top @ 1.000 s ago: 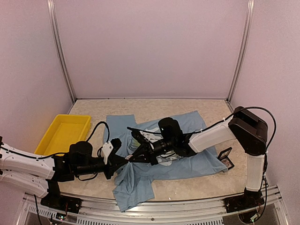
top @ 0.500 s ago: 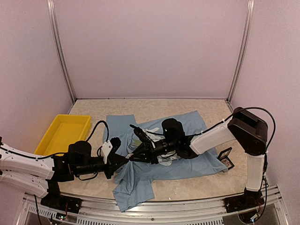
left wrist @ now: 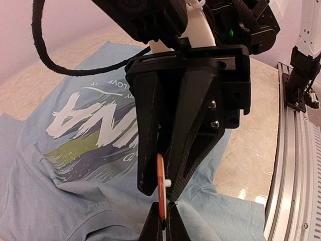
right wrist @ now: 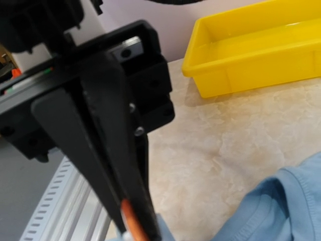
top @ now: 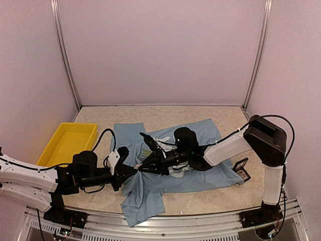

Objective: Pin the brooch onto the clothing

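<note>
The light blue T-shirt (top: 205, 131) with white lettering lies rumpled on the table; it also shows in the left wrist view (left wrist: 75, 125) and the right wrist view (right wrist: 293, 201). The brooch (left wrist: 160, 173) is a thin orange disc with a white post, seen edge-on. My left gripper (top: 132, 172) is shut on its lower edge (left wrist: 164, 223). My right gripper (top: 142, 169) faces it from the right, and its two black fingers (left wrist: 195, 140) are around the brooch's upper part over the shirt's lower left. The brooch also shows orange in the right wrist view (right wrist: 129, 215).
A yellow tray (top: 67, 143) stands at the left, also in the right wrist view (right wrist: 251, 45). A small black case (top: 242, 168) lies by the shirt's right edge. A metal rail (top: 200, 221) runs along the near edge. White walls enclose the table.
My right gripper's fingers have opened slightly around the brooch held by my left gripper. The right arm shifted slightly rightward; the left arm barely moved.
</note>
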`<control>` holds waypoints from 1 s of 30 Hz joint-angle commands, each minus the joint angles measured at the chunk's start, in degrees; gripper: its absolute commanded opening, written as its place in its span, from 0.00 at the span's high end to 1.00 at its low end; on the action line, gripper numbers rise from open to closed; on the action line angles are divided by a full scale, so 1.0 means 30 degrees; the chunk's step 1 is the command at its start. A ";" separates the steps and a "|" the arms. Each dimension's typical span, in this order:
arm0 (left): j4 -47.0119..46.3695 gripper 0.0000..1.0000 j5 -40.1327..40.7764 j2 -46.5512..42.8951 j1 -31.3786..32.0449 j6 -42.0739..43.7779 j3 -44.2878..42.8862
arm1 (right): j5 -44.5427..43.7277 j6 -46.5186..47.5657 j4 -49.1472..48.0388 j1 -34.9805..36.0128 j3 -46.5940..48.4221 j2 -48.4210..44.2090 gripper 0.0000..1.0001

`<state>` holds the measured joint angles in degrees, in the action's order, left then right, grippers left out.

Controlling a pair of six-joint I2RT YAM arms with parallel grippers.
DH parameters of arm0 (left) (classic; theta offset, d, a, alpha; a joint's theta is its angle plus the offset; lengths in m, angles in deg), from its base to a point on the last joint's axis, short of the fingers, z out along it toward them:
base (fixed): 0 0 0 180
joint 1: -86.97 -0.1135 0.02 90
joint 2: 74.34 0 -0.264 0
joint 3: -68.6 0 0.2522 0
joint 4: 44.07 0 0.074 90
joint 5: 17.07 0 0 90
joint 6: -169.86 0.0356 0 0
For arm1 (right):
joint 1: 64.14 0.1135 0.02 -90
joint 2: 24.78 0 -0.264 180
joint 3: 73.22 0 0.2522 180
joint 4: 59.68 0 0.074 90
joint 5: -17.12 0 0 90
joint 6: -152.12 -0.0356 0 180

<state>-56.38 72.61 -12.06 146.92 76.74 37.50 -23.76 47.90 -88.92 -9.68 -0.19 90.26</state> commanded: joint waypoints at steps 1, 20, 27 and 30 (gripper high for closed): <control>-0.0308 1.00 -0.1132 -0.0473 0.0483 0.0230 -0.0051 | -0.1350 -0.0358 -0.0560 -0.0604 -0.0246 -0.0548 0.85; 0.1431 1.00 0.5017 0.0703 0.1106 0.0776 -0.1054 | -0.1282 0.1421 0.0182 -0.0910 -0.1663 -0.2887 0.62; 0.4398 0.95 1.1426 0.4987 0.4837 0.2912 -0.4668 | -0.3370 0.3655 0.3455 -0.1812 -0.2457 -0.5266 0.60; 0.6119 0.81 1.1980 0.5601 0.4893 0.2185 -0.5939 | -0.4288 0.4452 0.4313 -0.1925 -0.3055 -0.6149 0.59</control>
<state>-45.97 100.35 2.87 160.82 82.97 24.30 -31.93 56.36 -82.19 -14.62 -6.75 75.36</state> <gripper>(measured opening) 0.119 0.405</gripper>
